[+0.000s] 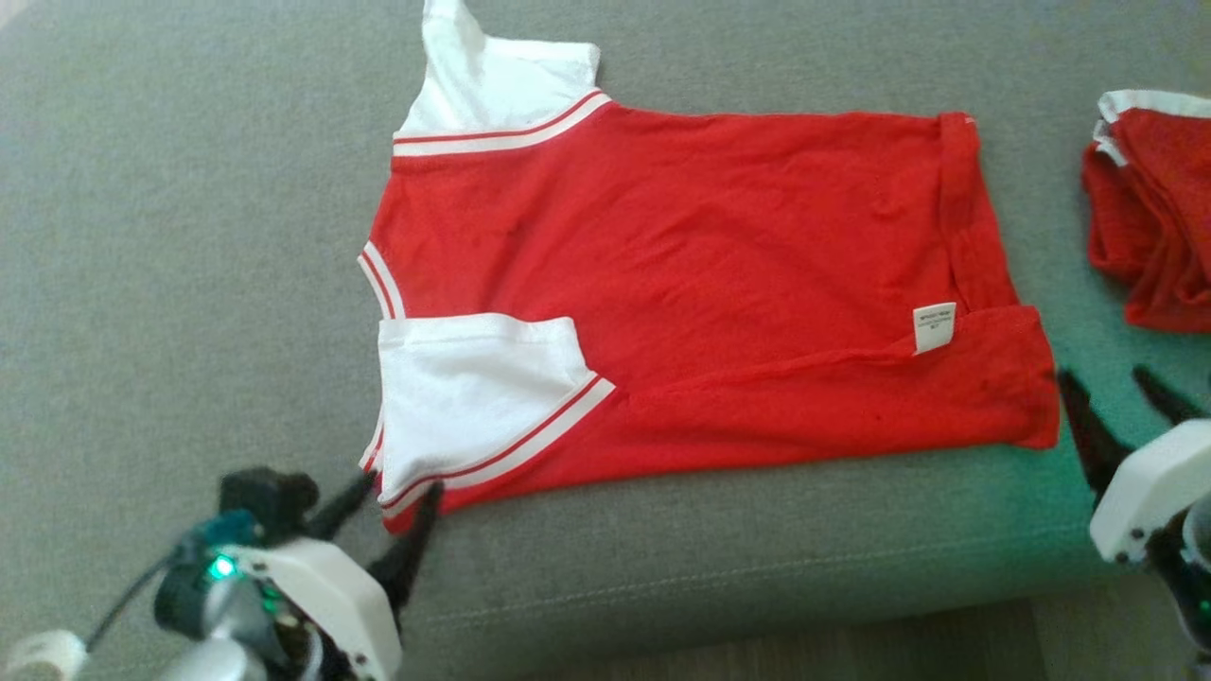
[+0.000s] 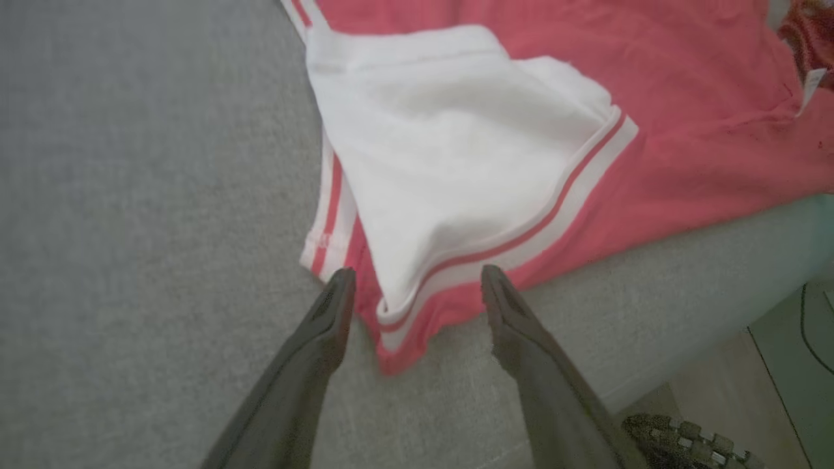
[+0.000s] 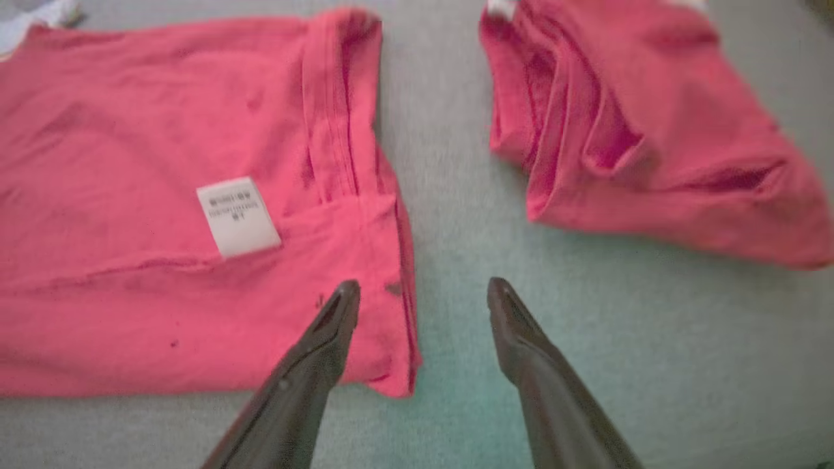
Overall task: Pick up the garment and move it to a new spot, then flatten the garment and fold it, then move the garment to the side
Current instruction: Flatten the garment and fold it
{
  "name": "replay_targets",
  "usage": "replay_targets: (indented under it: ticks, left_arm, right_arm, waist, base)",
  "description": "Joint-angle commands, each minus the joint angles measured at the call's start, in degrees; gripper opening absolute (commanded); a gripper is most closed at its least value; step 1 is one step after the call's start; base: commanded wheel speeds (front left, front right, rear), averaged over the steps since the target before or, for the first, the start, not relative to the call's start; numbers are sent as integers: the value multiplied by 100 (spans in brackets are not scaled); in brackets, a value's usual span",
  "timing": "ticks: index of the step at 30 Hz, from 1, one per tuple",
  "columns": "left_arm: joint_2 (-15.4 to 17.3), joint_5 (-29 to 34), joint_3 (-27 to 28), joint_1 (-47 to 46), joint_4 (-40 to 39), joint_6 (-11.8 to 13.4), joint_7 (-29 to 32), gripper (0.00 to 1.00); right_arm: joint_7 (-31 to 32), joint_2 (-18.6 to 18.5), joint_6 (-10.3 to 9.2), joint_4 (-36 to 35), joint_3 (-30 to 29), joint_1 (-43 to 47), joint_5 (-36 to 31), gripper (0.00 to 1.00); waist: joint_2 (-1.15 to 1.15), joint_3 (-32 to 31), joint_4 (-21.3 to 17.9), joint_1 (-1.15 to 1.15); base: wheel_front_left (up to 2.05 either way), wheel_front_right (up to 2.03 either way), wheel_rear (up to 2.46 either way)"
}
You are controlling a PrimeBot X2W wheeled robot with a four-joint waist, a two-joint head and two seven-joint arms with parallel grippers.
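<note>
Garment [image 1: 681, 274] | near edge lies folded in | left pincer [image 1: 402, 484], right pincer [image 1: 1102, 374] both apart, empty, at near corners | I'd grip far corners evenly, fold taut.

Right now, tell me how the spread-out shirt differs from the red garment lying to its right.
The spread shirt lies flat and wide; the side garment is bunched in a compact heap. The spread shirt shows white sleeves and a label; the side garment shows just a thin white trim. Both are red and rest on the grey cushion.
</note>
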Motion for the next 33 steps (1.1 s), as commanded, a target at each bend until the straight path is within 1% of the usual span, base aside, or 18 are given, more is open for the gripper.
replay_targets:
  ticks: [1,4,7,8,10,15,18,21,27,33]
  left_arm:
    - [271,69,386,-359,-272,39,-19,100]
    - [452,150,680,-814,-476,80,-27,100]
    - [535,259,859,-1484,-522,15,54,100]
    - [558,318,858,-1730,-478,-43,121,100]
    - [485,285,870,-2255,-283,-219,254,100]
    - [339,293,707,-3645,717,-843,717,100]
    - [296,470,614,-4466,1478,-1130,875,100]
    - [185,588,516,-5129,2204,-1356,999,100]
    - [82,765,347,-6039,3443,-1593,1189,100]
    - [74,833,260,-6582,4282,-1714,1180,100]
  right_arm:
    - [-167,-44,-2,-344,86,-218,-80,100]
    - [-376,82,-2,-471,228,-360,-150,100]
    - [-507,193,-2,-422,438,-499,-183,100]
    - [-546,212,-2,-378,509,-551,-203,100]
    - [-619,236,-2,-281,648,-663,-230,100]
    - [-777,214,-2,-104,945,-971,-229,100]
    - [-871,183,-2,-8,1130,-1197,-217,100]
    - [-956,183,-2,90,1250,-1392,-213,100]
    - [-1138,222,-2,294,1414,-1631,-170,100]
    - [-1299,278,-2,479,1526,-1764,-107,100]
  waist:
    - [0,-48,-47,0]
    - [0,-84,-95,0]
    - [0,-58,-141,0]
    - [0,-26,-166,0]
    - [0,72,-209,0]
    - [0,479,-403,0]
    - [0,774,-590,0]
    - [0,1027,-762,0]
    - [0,1376,-1090,0]
    - [0,1592,-1343,0]
  base:
    - [0,0,0]
    - [0,0,0]
    - [0,0,0]
    - [0,0,0]
    - [0,0,0]
    - [0,0,0]
    - [0,0,0]
    - [0,0,0]
    - [0,0,0]
    - [0,0,0]
